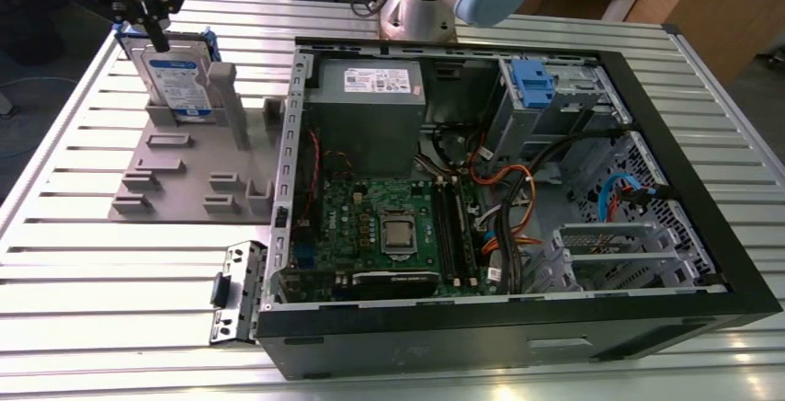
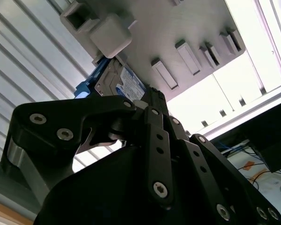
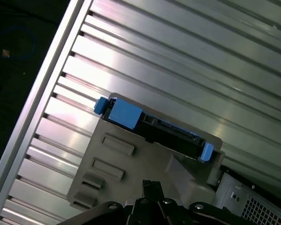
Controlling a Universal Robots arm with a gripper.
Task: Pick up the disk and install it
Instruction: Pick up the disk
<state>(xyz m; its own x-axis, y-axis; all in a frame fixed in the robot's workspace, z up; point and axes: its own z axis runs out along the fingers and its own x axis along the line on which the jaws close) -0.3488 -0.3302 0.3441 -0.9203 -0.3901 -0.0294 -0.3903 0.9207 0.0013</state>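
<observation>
Slatted aluminium table (image 1: 73, 143) carries everything we see, and a grey fixture plate (image 1: 184, 176) lies on it toward the exterior view's left. At the far end of that plate the disk (image 1: 178, 84) stands on edge in a slot. Its labelled face is turned toward the exterior camera and its long axis seems to run upright, though the angle leaves us unsure. A grey post (image 1: 222, 93) of the plate rises just beside it on the exterior view's right.

In the first wrist view we look down on the disk's upper edge (image 3: 126, 115), a dark strip with blue frame corners at both ends.

The gripper (image 1: 153, 28) hangs just in front of the disk, on its labelled side. It is closed and holds nothing.

Bare slats lie open on the disk's left in the exterior view. The open computer case (image 1: 687, 189) lies to the right, near the plate but apart from it. Inside it we see a grey power supply (image 1: 368, 116), a green motherboard (image 1: 381, 226), loose cables and a metal cage with a blue clip (image 1: 530, 79).
</observation>
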